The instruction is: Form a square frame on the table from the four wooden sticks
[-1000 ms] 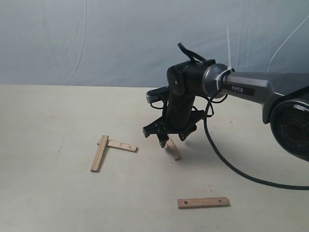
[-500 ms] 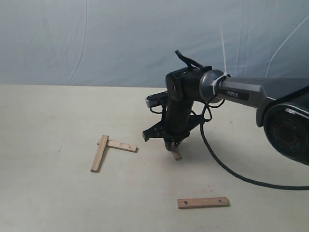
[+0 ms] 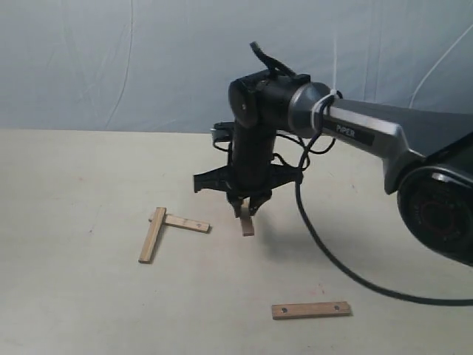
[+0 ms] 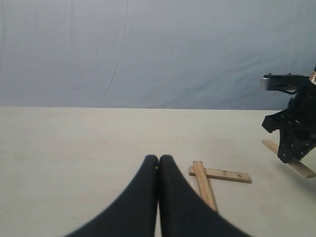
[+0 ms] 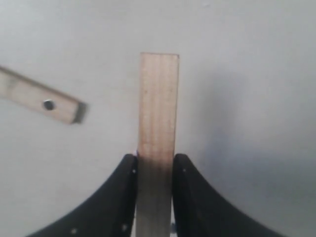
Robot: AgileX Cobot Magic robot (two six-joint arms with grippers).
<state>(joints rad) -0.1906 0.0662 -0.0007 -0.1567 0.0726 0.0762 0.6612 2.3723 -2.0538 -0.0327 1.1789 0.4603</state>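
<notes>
My right gripper [image 3: 244, 206] is shut on a wooden stick [image 3: 247, 225], holding it just above the table [image 3: 74, 296]; the stick [image 5: 158, 118] runs out between the black fingers [image 5: 121, 187]. Two more sticks lie crossed in an L to its left: one long-ways [image 3: 152, 234], one with holes [image 3: 185, 222] under its far end. Their end [image 5: 42, 101] shows beside the held stick. A fourth stick [image 3: 310, 310] with two holes lies near the front. My left gripper [image 4: 158, 159] is shut on nothing, well above the table.
A blue-grey sheet [image 3: 111, 59] hangs behind the table. The right arm's black cable [image 3: 332, 255] droops over the table to the right of the held stick.
The right gripper has carried its stick leftward toward the L pair and turned it, so the stick now points toward the front. The left gripper's earlier state is not shown.
</notes>
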